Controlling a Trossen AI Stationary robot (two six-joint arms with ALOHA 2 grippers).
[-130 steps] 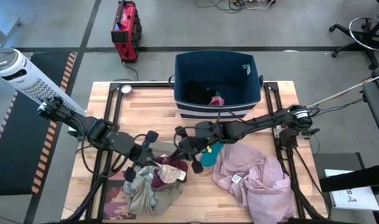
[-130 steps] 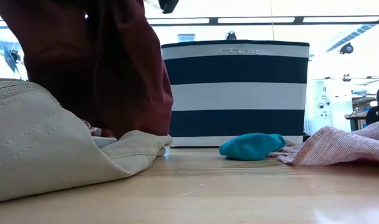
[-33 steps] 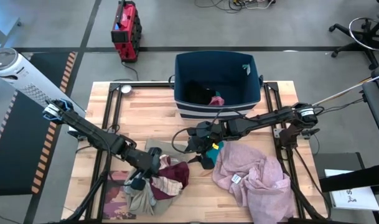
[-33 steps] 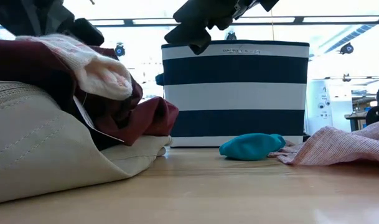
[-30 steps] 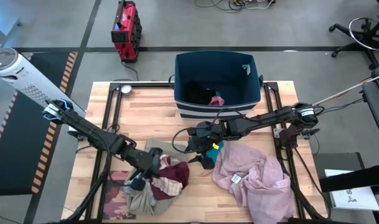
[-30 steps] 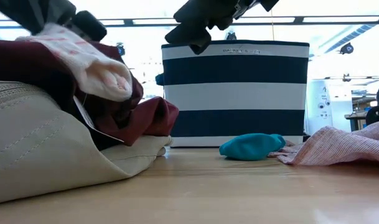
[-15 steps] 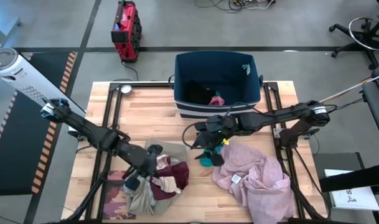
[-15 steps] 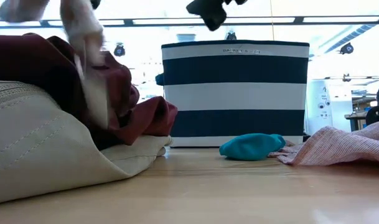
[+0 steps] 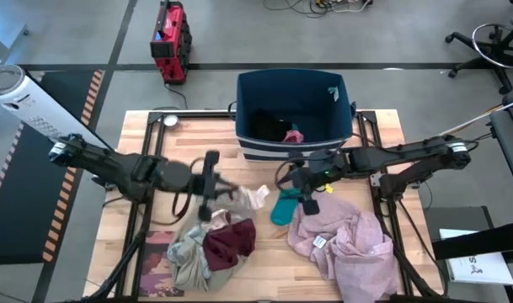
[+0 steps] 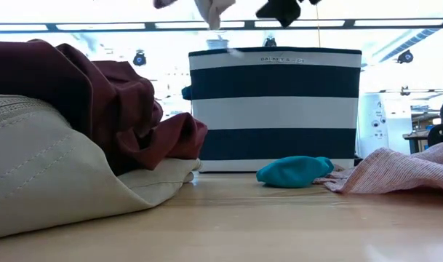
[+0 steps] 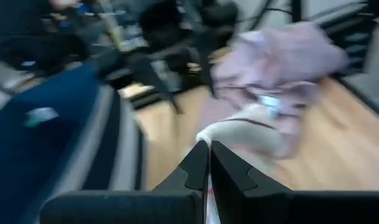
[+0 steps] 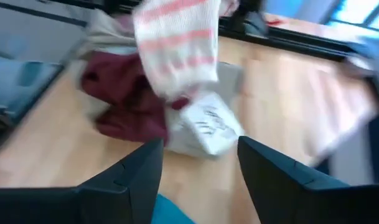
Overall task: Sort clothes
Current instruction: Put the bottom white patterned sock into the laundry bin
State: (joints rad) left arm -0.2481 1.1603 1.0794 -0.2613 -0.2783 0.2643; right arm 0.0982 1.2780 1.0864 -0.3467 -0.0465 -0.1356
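My left gripper [image 9: 216,187] is shut on a pale garment with pink stripes [image 9: 254,198], which shows at the top of the low view [image 10: 212,10] and in front of my right fingers [image 12: 177,43]. Under it lies a pile: a maroon garment [image 9: 231,238] on a khaki-beige one [image 9: 184,252]. My right gripper [image 9: 303,192] hangs open above the small teal garment [image 9: 283,210], touching nothing. The teal piece lies on the table beside the large lilac-pink garment [image 9: 344,240]. My left gripper pinches the pale striped garment between its two shut fingers [image 11: 209,163], at one end of the cloth [image 11: 206,186]. The fingers come roughly level from the table's left. The garment [image 11: 239,134] trails beyond the fingertips, lifted clear of the pile and the table.
A navy bin with white stripes [image 9: 294,109] stands at the table's far edge with a few dark and pink pieces inside; the low view shows it as a striped wall [image 10: 276,109]. A flat book [image 9: 159,269] lies under the pile's near left corner.
My left gripper has risen off the pile and swung toward the far right, toward the bin, drawing the pale striped garment up until it hangs clear. The maroon piece has come down onto the khaki one, which stays where it was. My right gripper has moved toward the table's right edge and now hangs over the teal garment.
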